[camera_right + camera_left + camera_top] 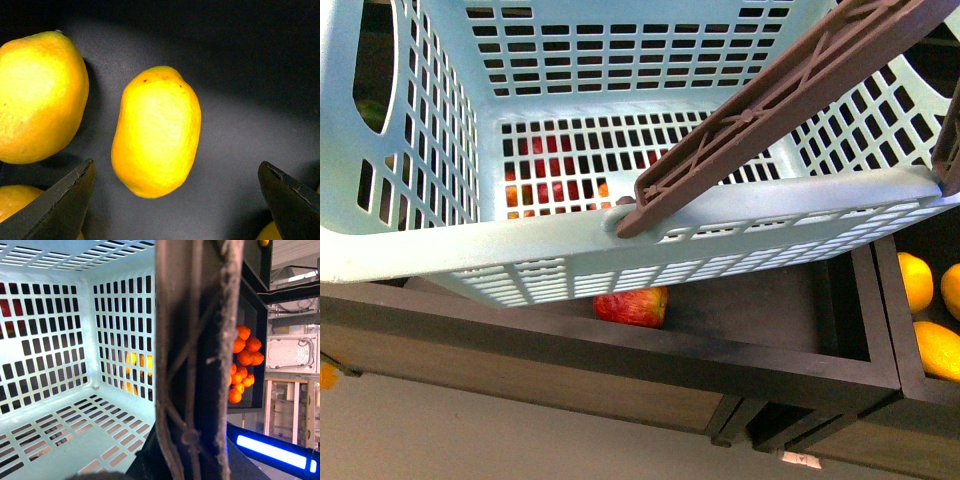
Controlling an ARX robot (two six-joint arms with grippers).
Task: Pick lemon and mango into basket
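Your right gripper (175, 195) is released, with its two dark fingertips (60, 207) spread wide. The lemon (156, 132) lies between them and neither tip touches it. It rests on its side on a dark floor, oval and yellow, with a finely pitted skin. Just beside it is a larger yellow fruit (40, 97), apart from it by a narrow gap; you cannot tell from this view whether that one is the mango. Parts of two more yellow fruits show at the edges of the right wrist view.

In the front view the basket (450, 255) fills most of the picture, close to the camera and tilted. One grey-brown handle (770, 115) runs slantwise across its near rim. Under the basket is a dark wooden shelf (620, 370) split into compartments. A red apple (633, 306) lies in the compartment below the basket, and more red fruit shows through the slots in the basket's floor. In the next compartment to the right lie three yellow fruits (916, 281), well apart from the basket's inside.

The left wrist view looks into the basket, with the handle standing right in front of the lens. Behind it is a pile of tangerines (243, 365), and a blue light bar (272, 452) glows lower down. Your left gripper's fingers do not show, so you cannot tell whether it is clenched or released.
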